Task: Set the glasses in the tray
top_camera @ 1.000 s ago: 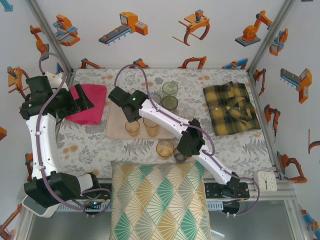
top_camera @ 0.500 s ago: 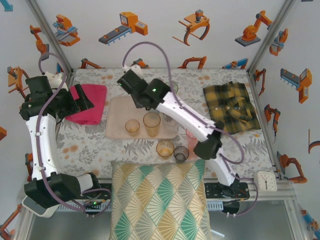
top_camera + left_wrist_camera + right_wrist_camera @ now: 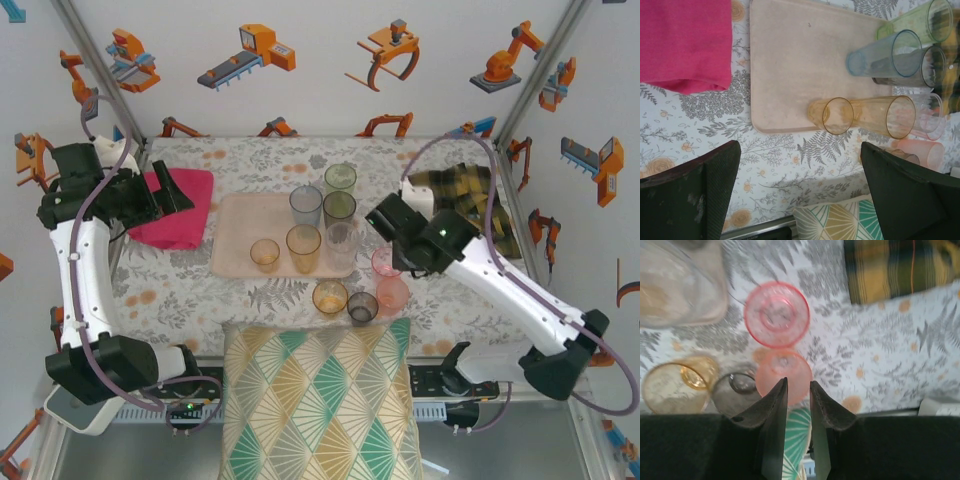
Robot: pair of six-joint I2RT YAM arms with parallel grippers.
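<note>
left gripper [image 3: 800, 147]: released, fingers spread wide, empty; above the cloth [image 3: 178, 208], left of the tray.
right gripper [image 3: 798, 381]: fingers drawn almost together, slim gap, nothing held; above the two pink glasses.
tray [image 3: 238, 228]: flat on the table [image 3: 180, 290], between cloth and shirt [image 3: 462, 212].
on tray, upright: blue glass [image 3: 306, 204], dark glass [image 3: 339, 208], tall amber glass [image 3: 303, 246], short amber glass [image 3: 265, 253].
clear glass [image 3: 342, 240]: at the tray's right edge.
green glass [image 3: 340, 179]: by the far edge; on or off, cannot tell.
off tray, near the cushion [image 3: 320, 400]: amber glass [image 3: 330, 297], grey glass [image 3: 362, 307], pink glass [image 3: 386, 263], peach glass [image 3: 392, 294].
</note>
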